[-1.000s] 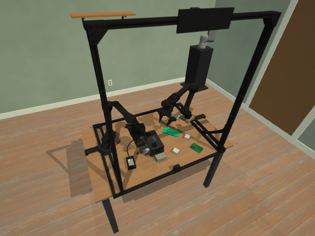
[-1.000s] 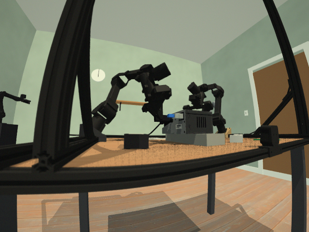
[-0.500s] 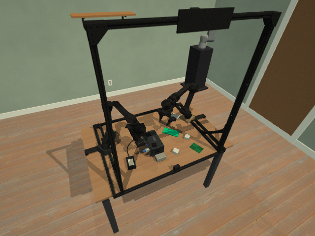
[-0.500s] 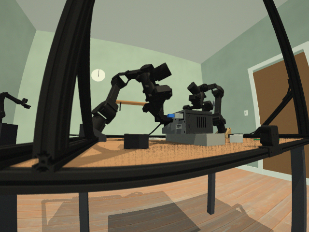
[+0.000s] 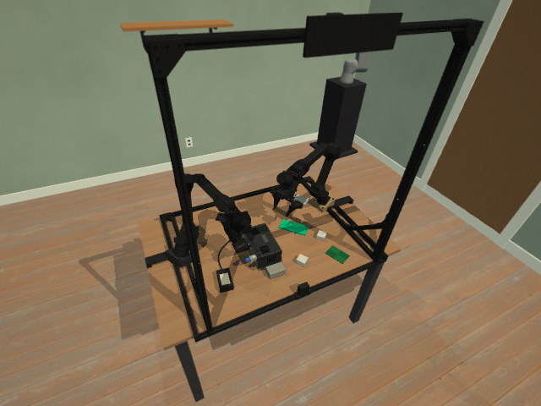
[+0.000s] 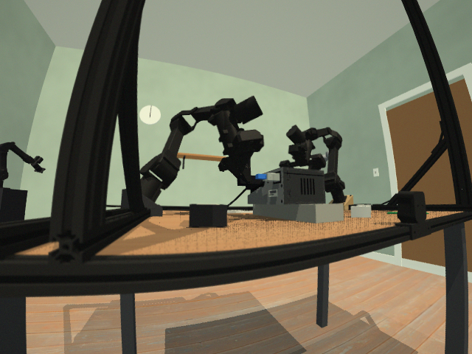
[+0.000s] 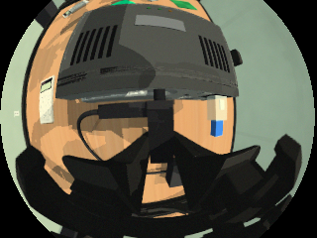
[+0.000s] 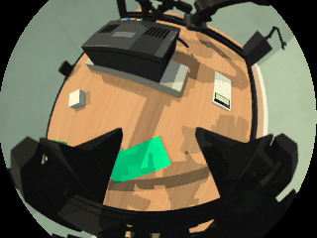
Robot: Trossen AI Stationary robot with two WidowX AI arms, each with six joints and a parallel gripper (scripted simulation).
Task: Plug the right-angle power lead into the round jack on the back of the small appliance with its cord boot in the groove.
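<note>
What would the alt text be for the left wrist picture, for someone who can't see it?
The left gripper pinches a black angled plug at the back edge of a dark vented box, its cord curving down.

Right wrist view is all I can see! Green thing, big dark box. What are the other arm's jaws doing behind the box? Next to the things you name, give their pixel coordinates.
Observer: In the left wrist view, the left jaws are shut on the black right-angle plug (image 7: 160,119), at the back of the appliance (image 5: 265,246) (image 6: 304,186) (image 7: 149,50) (image 8: 134,45).
Operator: Ooh! Is it all the way in?
Observer: I can't tell how deep it is, but the plug's body stands out from the back.
Operator: Where's the power brick?
Observer: Out behind the appliance, with a pale label on top of the brick (image 5: 224,286) (image 6: 208,215).
</note>
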